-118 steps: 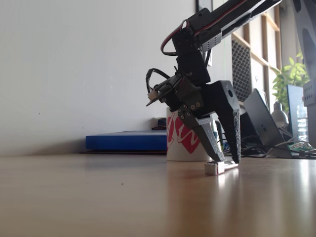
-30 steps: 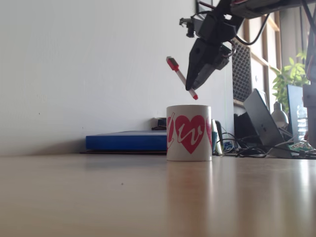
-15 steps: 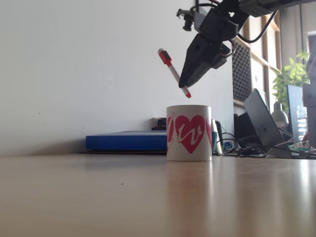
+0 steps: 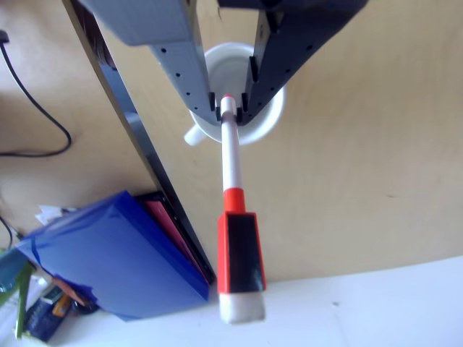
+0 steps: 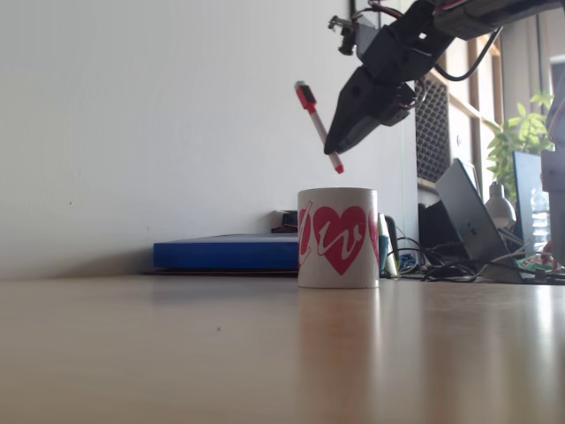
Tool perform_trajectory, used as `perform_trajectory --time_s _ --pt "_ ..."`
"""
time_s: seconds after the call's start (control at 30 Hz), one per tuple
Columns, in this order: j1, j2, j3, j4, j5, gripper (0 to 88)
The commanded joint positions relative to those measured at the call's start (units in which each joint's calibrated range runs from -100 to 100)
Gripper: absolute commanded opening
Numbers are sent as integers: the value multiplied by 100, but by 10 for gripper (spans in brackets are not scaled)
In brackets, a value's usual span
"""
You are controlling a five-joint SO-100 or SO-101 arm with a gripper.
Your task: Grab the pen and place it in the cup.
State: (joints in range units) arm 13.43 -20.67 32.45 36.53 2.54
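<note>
The pen (image 5: 319,126) hangs tilted in the air above the cup (image 5: 338,237), red tip down, black-and-red block end up and to the left. My gripper (image 5: 335,144) is shut on its lower part, a little above the cup's rim. In the other view the gripper (image 4: 228,106) clamps the pen (image 4: 233,184) near its tip, straight over the white inside of the cup (image 4: 264,129); the thick red and black end with the white cap points toward the camera. The cup stands upright on the wooden table, white with red hearts.
A blue flat box (image 5: 225,252) lies behind the cup against the white wall; it also appears in the other view (image 4: 108,253). A laptop (image 5: 472,221), cables and a plant (image 5: 521,132) crowd the right side. The wooden table (image 5: 177,353) spreads in front.
The gripper with the pen has shifted slightly right and a little higher than half a second ago, staying above the cup. Earlier it picked the pen up from the table.
</note>
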Motion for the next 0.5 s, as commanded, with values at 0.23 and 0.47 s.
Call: perform_trajectory --time_s 0.23,0.47 --pt "96 -157 200 -113 35 55" --pt "113 -157 200 -113 24 210"
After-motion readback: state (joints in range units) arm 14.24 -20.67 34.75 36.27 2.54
